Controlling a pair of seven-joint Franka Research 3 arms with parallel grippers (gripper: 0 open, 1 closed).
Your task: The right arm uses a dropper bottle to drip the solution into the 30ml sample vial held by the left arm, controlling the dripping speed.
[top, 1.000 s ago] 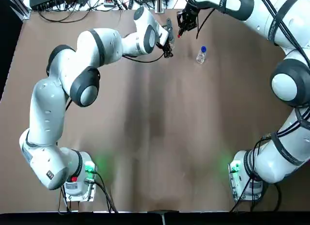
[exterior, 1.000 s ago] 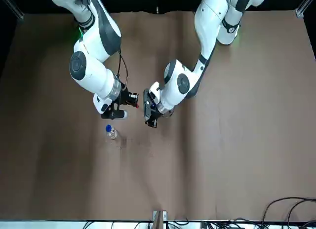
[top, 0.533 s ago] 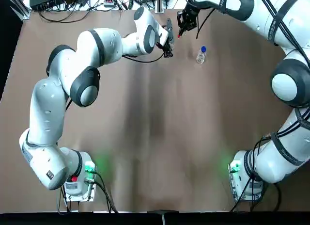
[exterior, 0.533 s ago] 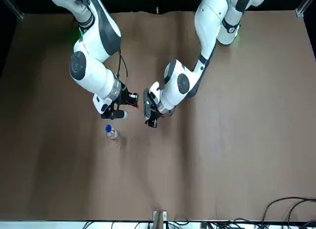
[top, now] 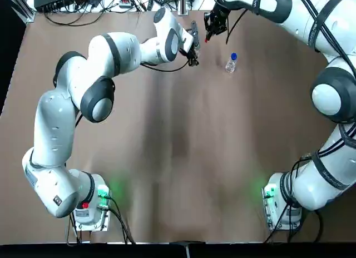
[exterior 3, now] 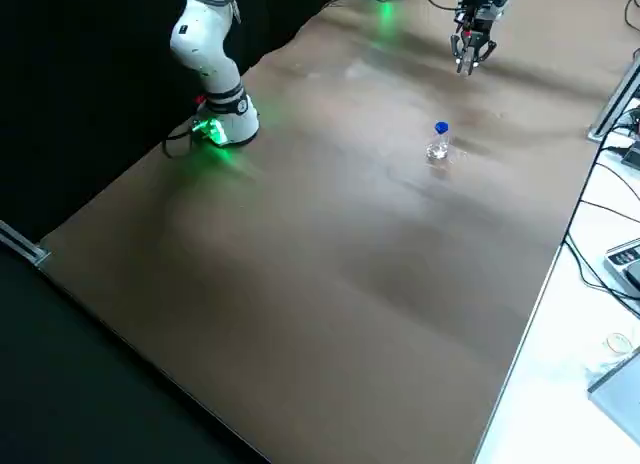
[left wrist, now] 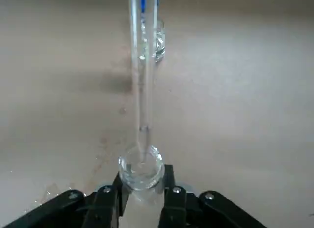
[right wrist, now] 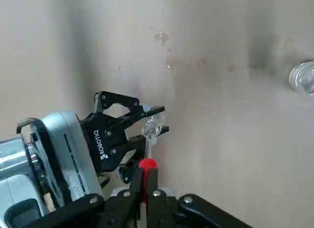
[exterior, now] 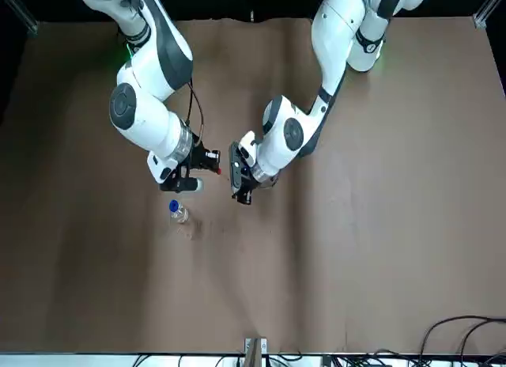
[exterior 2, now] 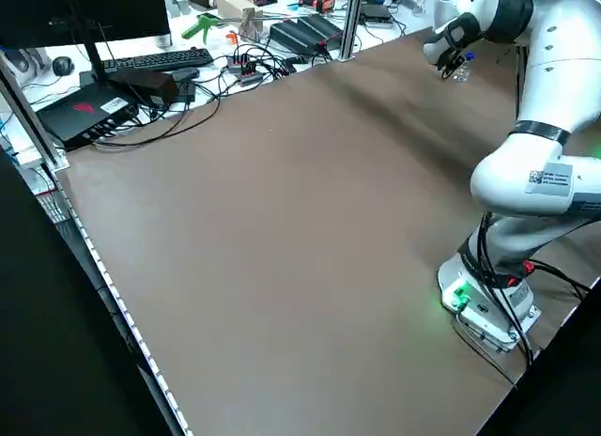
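Note:
My left gripper (left wrist: 141, 188) is shut on the 30ml sample vial (left wrist: 141, 170), a small clear glass vial held mouth-up at the far middle of the table (top: 193, 46). My right gripper (right wrist: 146, 176) is shut on the red-bulbed dropper (right wrist: 146, 164) right beside it (top: 210, 25). The dropper's glass pipette (left wrist: 142, 90) reaches down into the vial's mouth. The dropper bottle (top: 231, 63), clear with a blue collar, stands alone on the table to the right of both grippers.
Cables, a keyboard and electronics (exterior 2: 188, 60) lie along the table's far edge beyond the grippers. The brown table (top: 183, 158) stretches bare between the arms' bases. A few wet spots (right wrist: 164, 39) mark the surface near the vial.
The right gripper with the dropper has edged very slightly to the right. The left gripper and the vial have stayed in place.

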